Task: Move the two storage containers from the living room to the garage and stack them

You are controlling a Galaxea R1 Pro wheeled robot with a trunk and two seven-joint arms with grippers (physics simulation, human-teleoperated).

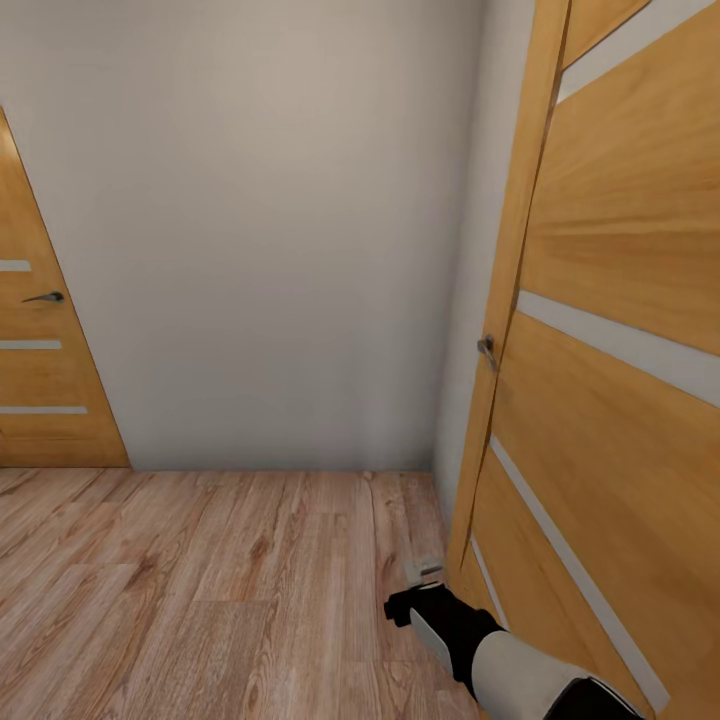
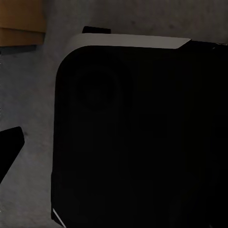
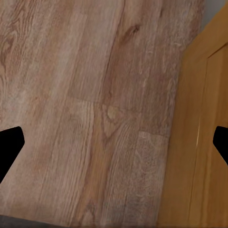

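The two storage containers are out of view. My right gripper hangs low over the light wood-plank floor, close beside an oak door. In the right wrist view my right gripper is open, its dark fingertips far apart with only floor planks between them. In the left wrist view, one dark fingertip of my left gripper sits at the picture's edge, spread wide. A black part of my own body covers most of that view.
An oak door with frosted strips stands ajar close on the right, its handle at mid-height. A second oak door is shut at the left. A plain white wall closes the space ahead. A small pale part of my right gripper shows by the door's foot.
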